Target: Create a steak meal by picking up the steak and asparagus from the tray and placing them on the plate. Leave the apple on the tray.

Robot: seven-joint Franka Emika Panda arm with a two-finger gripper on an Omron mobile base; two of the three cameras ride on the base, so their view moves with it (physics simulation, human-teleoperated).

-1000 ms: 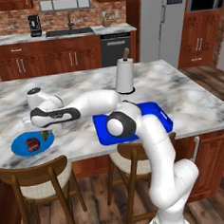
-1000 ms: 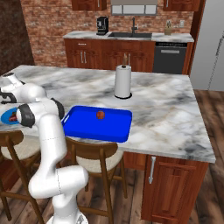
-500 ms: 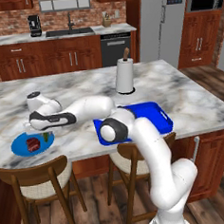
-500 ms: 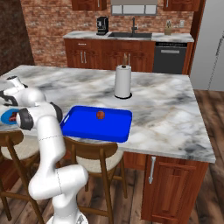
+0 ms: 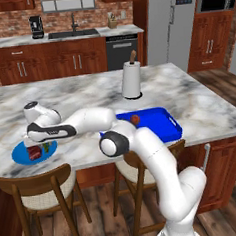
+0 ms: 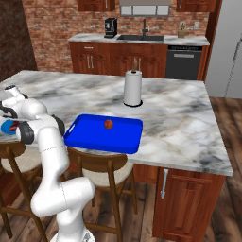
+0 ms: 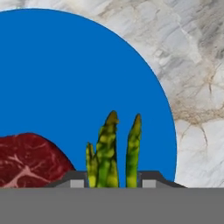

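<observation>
At the far left of the marble tabletop [image 5: 87, 87], the round plate [image 5: 20, 154] is already carrying the steak [image 5: 34, 152], which is lying at about 7 o'clock on the disc in the hand view, so the meat half of the meal is looking done. The pincer [image 5: 43, 142] is hovering low over that plate with the asparagus [image 7: 109, 153] pinched between its tips, the green spears standing up between the two dark pads just beside the steak; they are apparently being carried there to join it, though whether the stalks are touching the plate yet is hard to tell from these angles. The white arm is reaching out almost flat toward 9 o'clock from its base, elbow bent low over the tabletop edge, wrist turned down over the plate. Further right, the blue tray [image 6: 85, 137] is sitting near the front edge with only the apple [image 6: 108, 124] resting on it, left there as the task asks. Beyond the tray, at 12 o'clock, a paper towel roll [image 6: 133, 88] is standing upright.
</observation>
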